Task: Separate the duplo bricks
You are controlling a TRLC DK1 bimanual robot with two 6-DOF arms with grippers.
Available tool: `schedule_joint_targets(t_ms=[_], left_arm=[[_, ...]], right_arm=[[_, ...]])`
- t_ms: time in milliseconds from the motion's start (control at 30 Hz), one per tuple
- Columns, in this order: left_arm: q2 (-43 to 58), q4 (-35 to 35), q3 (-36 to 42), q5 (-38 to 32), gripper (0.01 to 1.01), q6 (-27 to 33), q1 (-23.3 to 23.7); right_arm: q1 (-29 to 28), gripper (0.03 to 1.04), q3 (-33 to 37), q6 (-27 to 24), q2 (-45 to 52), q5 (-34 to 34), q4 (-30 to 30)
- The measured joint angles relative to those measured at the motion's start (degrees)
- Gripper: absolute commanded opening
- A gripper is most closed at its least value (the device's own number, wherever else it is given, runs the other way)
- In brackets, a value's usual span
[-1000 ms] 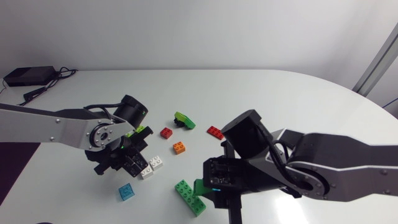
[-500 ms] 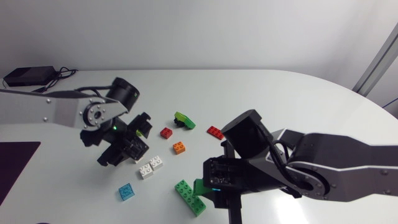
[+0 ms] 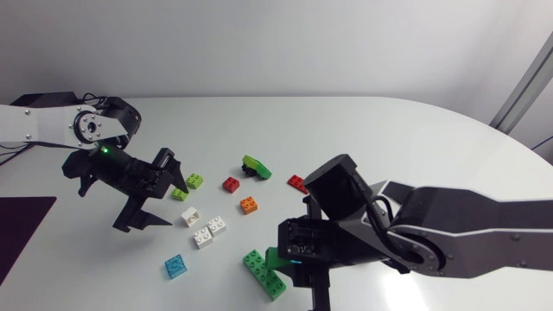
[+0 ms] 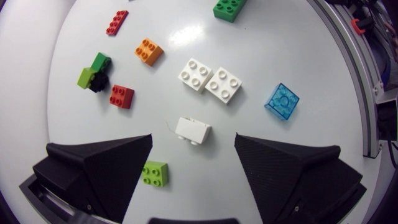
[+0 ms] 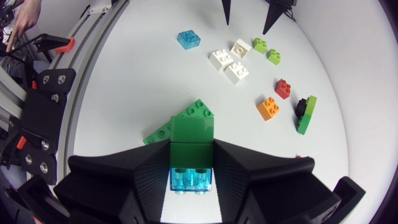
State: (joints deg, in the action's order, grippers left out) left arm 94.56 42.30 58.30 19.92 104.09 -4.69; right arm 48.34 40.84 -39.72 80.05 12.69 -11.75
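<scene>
Between the fingers of the right gripper (image 5: pixel 191 148) sits a 2-brick stack (image 5: pixel 192 163), green on clear blue, pinched from both sides and held well above the table (image 3: pixel 415 147). Under it and a little ahead lies a long green brick (image 5: pixel 198 112), flat on the glossy white surface. Further out, loose pieces are scattered apart from one another: a pair of white bricks (image 3: pixel 210 231) touching side by side, a single white brick (image 4: pixel 193 130) tipped onto its side, a clear blue brick (image 3: pixel 176 266) nearer the front edge, 2 lime bricks (image 3: pixel 187 187) close together, an orange brick (image 3: pixel 249 204), a red square brick (image 3: pixel 230 183), a flat red brick (image 3: pixel 298 183) and a lime-and-black piece (image 3: pixel 255 167). The left gripper (image 3: pixel 155 192) hangs over this scatter with its fingers spread wide and nothing between them; in the left wrist view the tipped white brick lies on the table below the gap and 1 lime brick shows beside the finger. At the far left corner of the table rests a black box (image 3: pixel 39 105) with cables trailing from it.
</scene>
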Motion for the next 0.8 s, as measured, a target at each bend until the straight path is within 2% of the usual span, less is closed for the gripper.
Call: schedule_joint_targets(t_ms=[233,567,800], left_arm=[[7.74,0.57,0.33,2.86,0.893,3.1,0.66],[13.94,4.72,8.55,3.52,0.884,7.3,2.4],[16.35,9.22,15.58,3.93,0.874,9.64,3.02]], right_arm=[[0.0,0.3,0.0,1.16,0.5,0.31,0.15],[0.0,0.3,0.66,1.64,4.66,0.46,0.07],[-0.63,0.3,4.96,1.84,6.36,0.48,-0.72]])
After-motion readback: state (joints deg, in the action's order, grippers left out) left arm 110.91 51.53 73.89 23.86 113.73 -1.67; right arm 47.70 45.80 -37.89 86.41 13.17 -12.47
